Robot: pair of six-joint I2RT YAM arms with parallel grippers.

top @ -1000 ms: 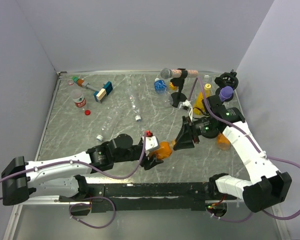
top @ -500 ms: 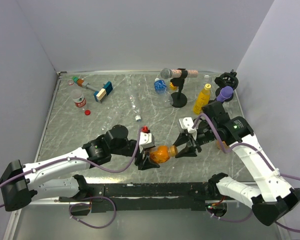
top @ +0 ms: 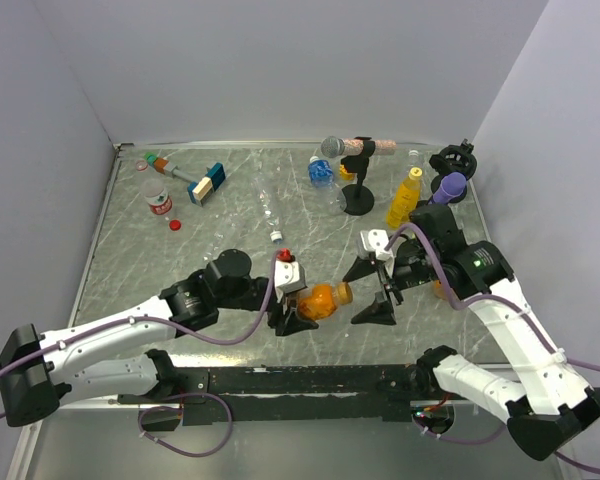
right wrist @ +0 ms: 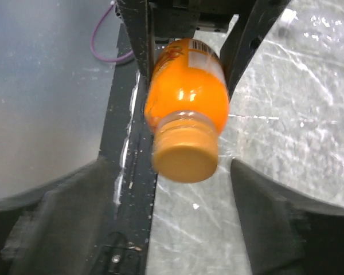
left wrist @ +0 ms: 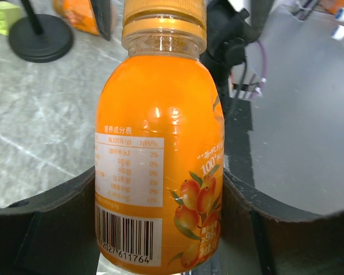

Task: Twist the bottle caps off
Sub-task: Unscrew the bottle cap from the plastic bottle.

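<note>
Two arms meet over the near middle of the table [top: 230, 240]. Half a second ago the right gripper [top: 354, 298] had its fingers narrower and closer to the bottle neck. Now its jaws stand wide apart, one on each side of the orange cap [right wrist: 185, 162], and they touch nothing. The left gripper [left wrist: 160, 189] stays clenched on the orange bottle [top: 320, 299] and holds it on its side above the table, neck toward the right arm. The cap sits on the neck; whether it is loosened, I cannot tell. I judge this a release between turns: the right fingers must close on the cap again and twist more.
</note>
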